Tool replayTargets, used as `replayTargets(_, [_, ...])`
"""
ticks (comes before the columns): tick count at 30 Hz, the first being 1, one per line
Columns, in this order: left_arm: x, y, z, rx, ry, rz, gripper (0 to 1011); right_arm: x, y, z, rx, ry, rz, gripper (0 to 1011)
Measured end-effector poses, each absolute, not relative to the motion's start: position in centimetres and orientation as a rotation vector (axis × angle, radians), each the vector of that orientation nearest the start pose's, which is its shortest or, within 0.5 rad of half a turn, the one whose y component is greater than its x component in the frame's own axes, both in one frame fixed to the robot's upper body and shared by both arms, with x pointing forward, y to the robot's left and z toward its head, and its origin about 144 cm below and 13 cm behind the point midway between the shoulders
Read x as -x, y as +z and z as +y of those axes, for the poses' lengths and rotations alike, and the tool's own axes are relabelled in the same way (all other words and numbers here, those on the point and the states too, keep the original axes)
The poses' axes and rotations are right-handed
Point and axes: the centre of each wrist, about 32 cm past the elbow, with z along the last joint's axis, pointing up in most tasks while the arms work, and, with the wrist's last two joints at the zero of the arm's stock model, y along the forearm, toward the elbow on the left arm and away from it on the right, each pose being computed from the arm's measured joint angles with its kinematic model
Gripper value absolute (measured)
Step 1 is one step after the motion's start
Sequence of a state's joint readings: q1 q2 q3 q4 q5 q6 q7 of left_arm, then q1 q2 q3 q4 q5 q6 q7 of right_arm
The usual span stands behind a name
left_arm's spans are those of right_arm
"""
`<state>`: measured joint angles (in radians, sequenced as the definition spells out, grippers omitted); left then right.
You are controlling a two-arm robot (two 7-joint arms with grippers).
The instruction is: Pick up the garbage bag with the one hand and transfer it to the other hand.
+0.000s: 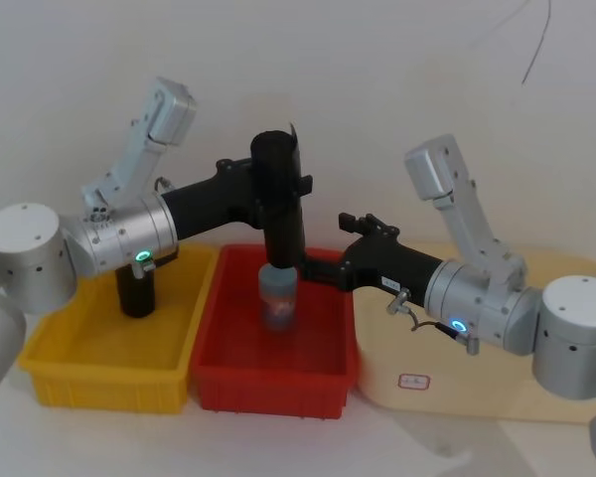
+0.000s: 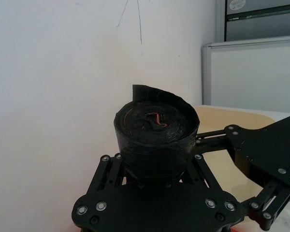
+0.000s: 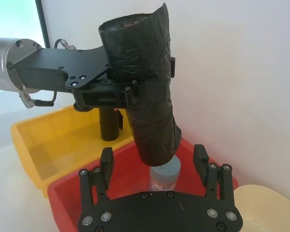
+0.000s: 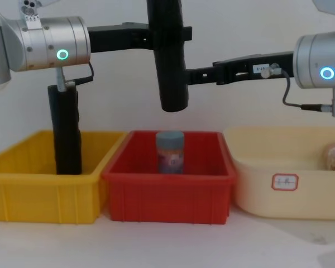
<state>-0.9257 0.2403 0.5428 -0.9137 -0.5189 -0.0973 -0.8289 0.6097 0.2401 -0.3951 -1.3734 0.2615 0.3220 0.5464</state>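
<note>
Left gripper [image 1: 278,189], the one with the green ring, is clamped around the upper part of the garbage bag [image 1: 281,214] and holds the black roll nearly upright in the air above the red bin [image 1: 219,373]. The roll's loose notched edge points up, and its lower end hangs over a blue-capped jar [image 4: 170,152] standing in that bin. From the other side the blue-ringed right gripper [image 3: 152,152] reaches in low, its fingers [image 3: 106,157] spread wide on either side of the roll's lower end and, as far as can be told, not yet touching it. A second black roll [image 4: 67,131] stands in the yellow bin [image 4: 39,195], and a cream tub [image 4: 285,190] sits to the right. The handover looks about to begin, and its timing is the main hazard. If the left gripper lets go before the right one has closed firmly, the roll would likely drop onto the jar and could knock it over. A hold so near the bottom leaves most of the tall roll above the fingers, so it may tip or swing once the upper grip is gone. Soft plastic film could also give under the pads and slip, and the two grippers work near enough that a careless retreat might make them collide.
</note>
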Motion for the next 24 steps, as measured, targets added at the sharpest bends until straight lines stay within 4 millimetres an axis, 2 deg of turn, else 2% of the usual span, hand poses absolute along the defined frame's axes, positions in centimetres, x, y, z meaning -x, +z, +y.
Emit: replayTargets(24, [-67.6,131.3,20.2,0.07,0.457,-0.212,446,-60.7,129.0,-18.6,0.141,-0.743,-0.088,1000])
